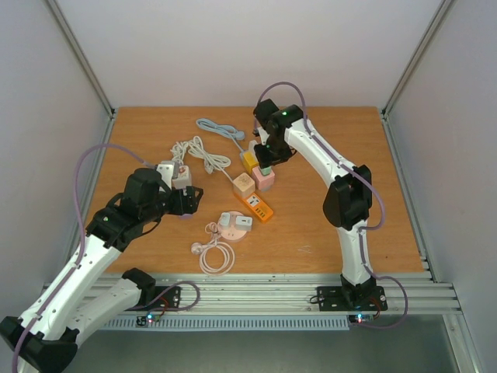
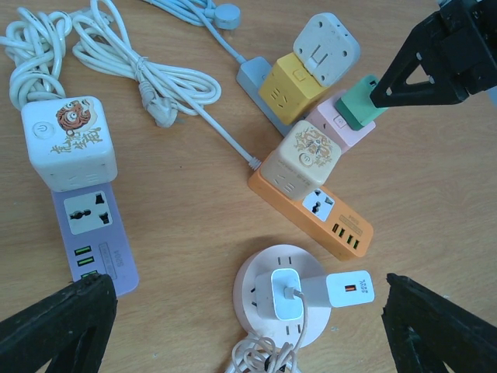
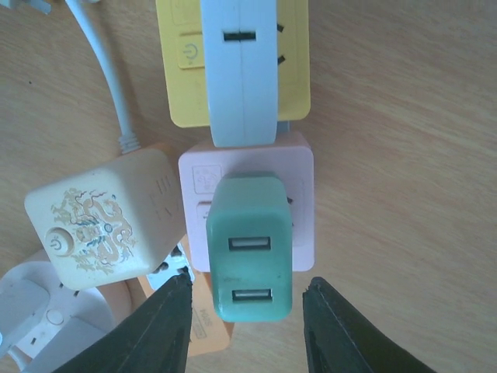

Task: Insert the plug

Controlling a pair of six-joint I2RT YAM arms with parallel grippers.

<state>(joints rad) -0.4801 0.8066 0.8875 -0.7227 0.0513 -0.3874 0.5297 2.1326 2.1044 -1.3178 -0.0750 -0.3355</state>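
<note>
Green plug [image 3: 250, 249] sits on pink cube [image 3: 303, 194], directly between right gripper [image 3: 248, 286] fingers. Jaws parted, straddling plug with thin gap each side, pinching nothing. Plug's long face axis lies crosswise to closing line. Left gripper [image 2: 245, 289] spread wide, empty, well apart; right arm nearer.

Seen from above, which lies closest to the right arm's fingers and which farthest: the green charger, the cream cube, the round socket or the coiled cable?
1. Green charger, between the right fingers.
2. Cream cube, just to the left.
3. Round socket, toward the front.
4. Coiled cable, nearest the front edge.
</note>
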